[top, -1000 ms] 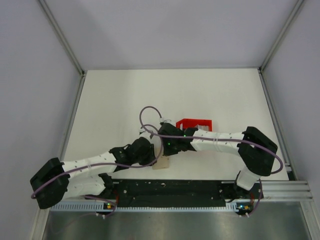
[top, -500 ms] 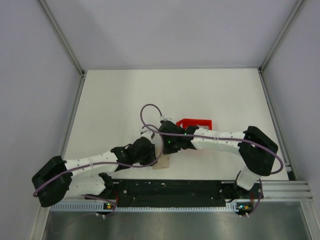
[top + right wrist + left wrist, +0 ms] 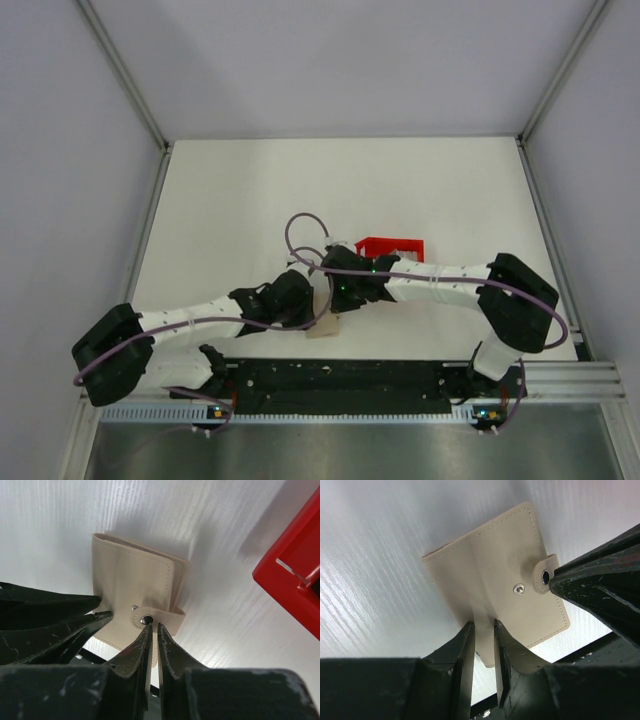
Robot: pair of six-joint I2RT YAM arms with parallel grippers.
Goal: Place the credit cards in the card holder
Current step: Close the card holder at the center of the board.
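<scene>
The card holder [image 3: 326,329] is a beige folded wallet [image 3: 490,565] lying flat near the table's front edge. Its snap strap [image 3: 165,617] is off the stud [image 3: 520,588]. My right gripper [image 3: 154,626] is shut on the end of that strap, right beside the snap ring. My left gripper [image 3: 483,626] stands on the wallet's cover near its near edge, jaws narrowly open, with a crease of the cover running between them. In the top view both wrists crowd over the wallet, left gripper [image 3: 312,317] and right gripper [image 3: 329,311]. The credit cards are out of view.
A red open-topped tray [image 3: 381,241] stands just behind and to the right of the wallet, and its rim [image 3: 285,587] is close to my right wrist. The black base rail [image 3: 340,376] runs along the near edge. Grey walls enclose the table on three sides.
The left arm has slid a little to the right, bringing its wrist closer over the wallet. The right arm and the wallet have barely moved.
</scene>
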